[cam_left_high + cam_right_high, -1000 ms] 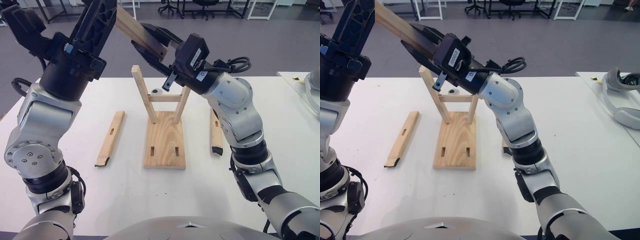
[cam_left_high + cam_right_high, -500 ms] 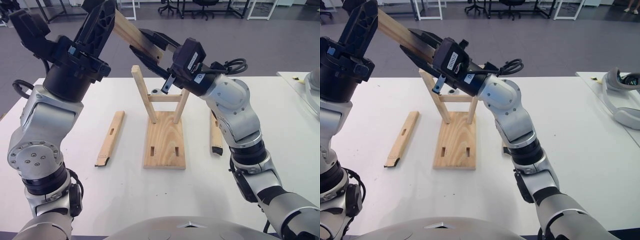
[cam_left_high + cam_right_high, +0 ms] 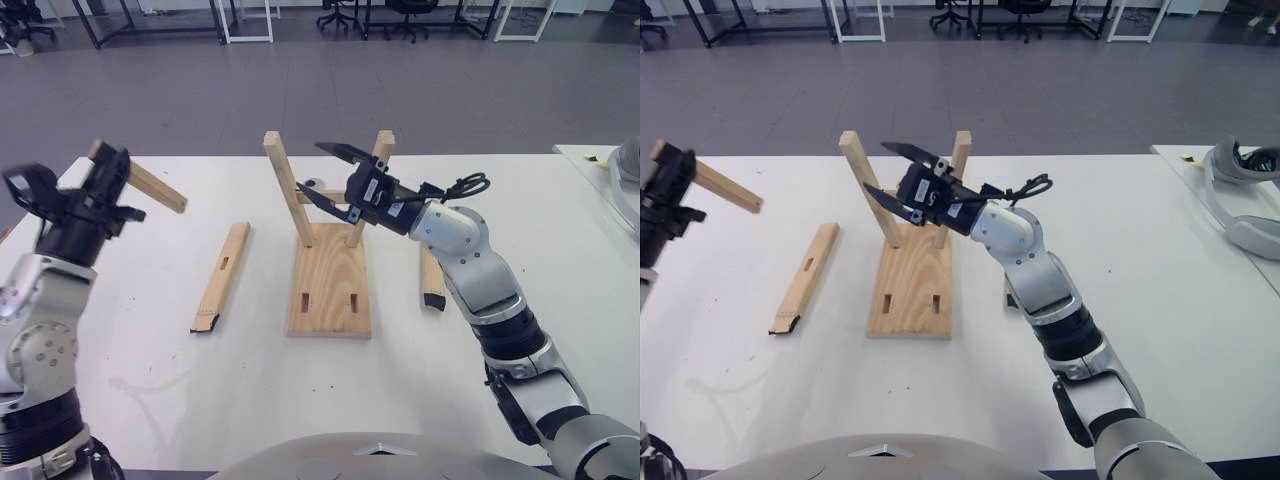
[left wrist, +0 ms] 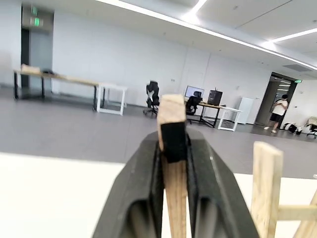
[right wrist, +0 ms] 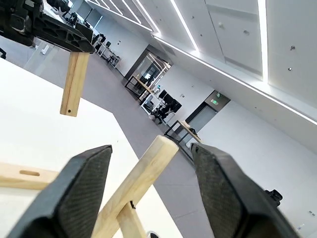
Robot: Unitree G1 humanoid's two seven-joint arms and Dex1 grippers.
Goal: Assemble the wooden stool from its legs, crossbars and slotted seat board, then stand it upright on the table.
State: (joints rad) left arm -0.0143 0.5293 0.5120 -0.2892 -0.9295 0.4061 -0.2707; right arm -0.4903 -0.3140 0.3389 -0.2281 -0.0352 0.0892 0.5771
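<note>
L claw (image 4: 173,148) was pinched tight on one crossbar (image 3: 160,190), held in the air over the worktop (image 3: 250,390) at approx 10 o'clock from the seat board (image 3: 330,285). The grip sat near one end, w/ the rest of the stick poking out toward the middle. R claw (image 3: 315,168) was spread wide and holding nothing, up by the two upright legs (image 3: 288,190) that stood in the board's 12 o'clock slots w/ a crossbar (image 3: 325,197) between them. I couldn't tell if it touched either one. The board lay flat, centre of the worktop, w/ both 6 o'clock slots open. A spare leg (image 3: 222,275) lay at 9 o'clock, and another (image 3: 432,280) at 3 o'clock was partly under the R arm. My read on handling: plain softwood, so light and stiff, no flex. The planed faces looked smooth enough to slide in hard pads, so I'd have squeezed across the flat faces at mid-length and kept the tenon end free for the slot. The standing pair was prob only push-fit, and a side knock could've rocked it out. I'd have braced it low, near the crossbar, not at the tops.
</note>
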